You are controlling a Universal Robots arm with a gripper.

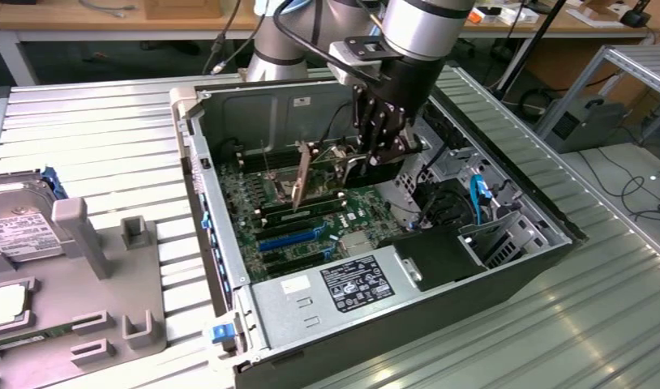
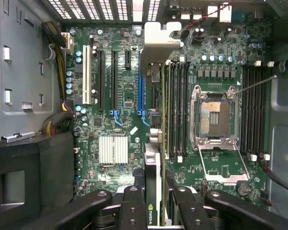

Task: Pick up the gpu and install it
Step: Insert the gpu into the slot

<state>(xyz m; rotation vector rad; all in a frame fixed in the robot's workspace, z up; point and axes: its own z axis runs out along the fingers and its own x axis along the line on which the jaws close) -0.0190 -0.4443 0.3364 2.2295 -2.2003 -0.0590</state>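
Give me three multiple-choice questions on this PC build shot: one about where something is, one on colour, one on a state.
1. Where is the gpu? A on the tray; B inside the case, over the motherboard; C on the floor.
2. The long slot beside the gpu is: A red; B blue; C yellow.
3. The gripper is: A open, empty; B holding a drive; C clamped on the gpu.
Answers: B, the gpu hangs above the motherboard; B, its plastic is blue; C, fingers flank the gpu's edge.
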